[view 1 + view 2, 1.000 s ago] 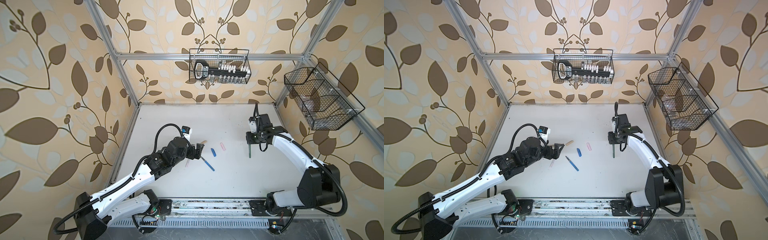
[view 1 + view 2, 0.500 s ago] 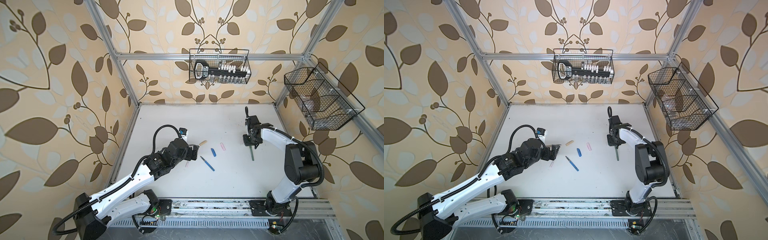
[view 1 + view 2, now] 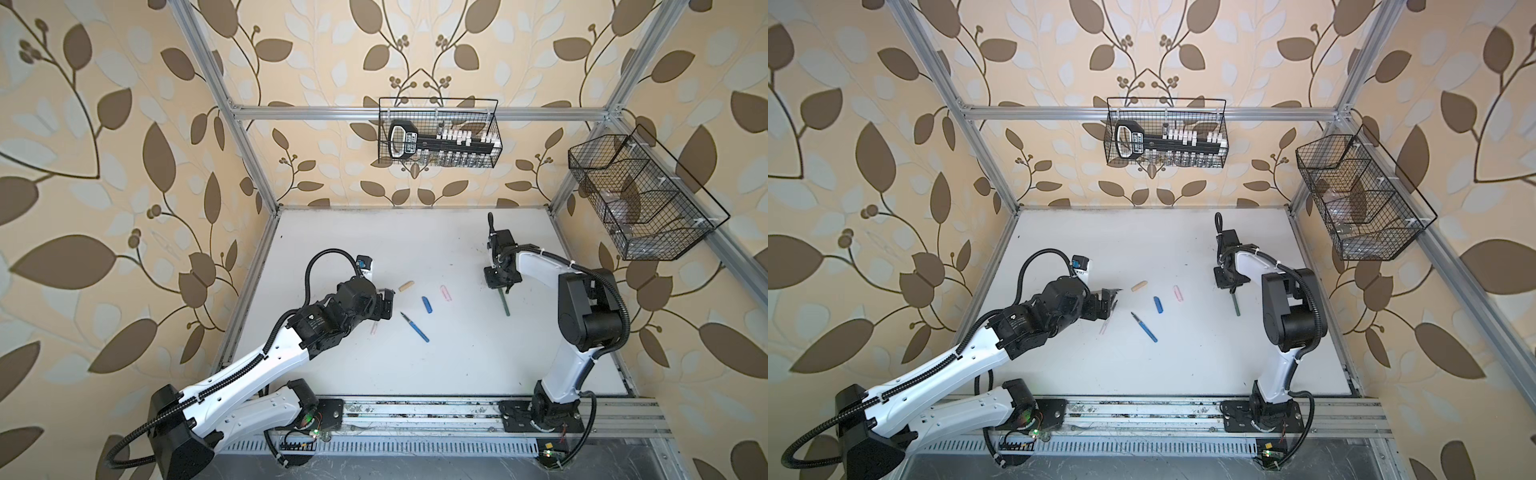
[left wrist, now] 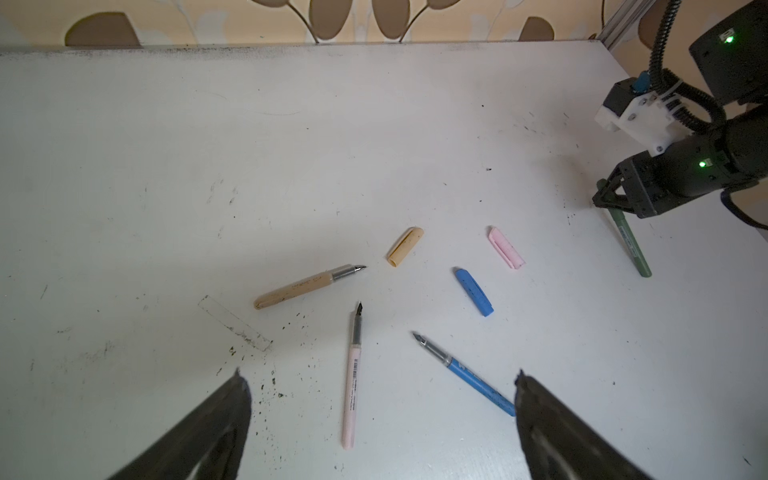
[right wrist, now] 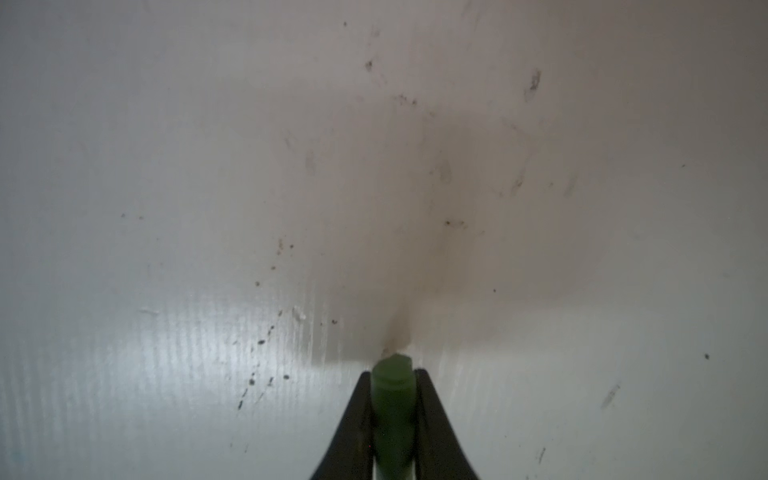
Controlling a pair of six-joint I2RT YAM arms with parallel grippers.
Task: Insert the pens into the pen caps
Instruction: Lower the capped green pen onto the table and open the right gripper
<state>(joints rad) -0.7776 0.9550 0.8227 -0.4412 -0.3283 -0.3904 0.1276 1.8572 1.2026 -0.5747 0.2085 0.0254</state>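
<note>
Right pincer [image 5: 392, 376] lowered, green pen [image 4: 631, 245] laid down

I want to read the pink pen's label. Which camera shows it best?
The left wrist view: the pink pen lies whole and close, barcode showing. Both top views show only a faint sliver; the right wrist view misses it.

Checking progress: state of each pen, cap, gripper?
Tan stick pen: uncapped, flat.
Whitish-pink stick pen: uncapped, flat.
Blue stick pen: uncapped, flat.
Dark green stick pen: end gripped.
Tan plastic cap: loose.
Pink plastic cap: loose.
Blue plastic cap: loose.
Left gripper: open.
Right gripper: shut on green pen.
</note>
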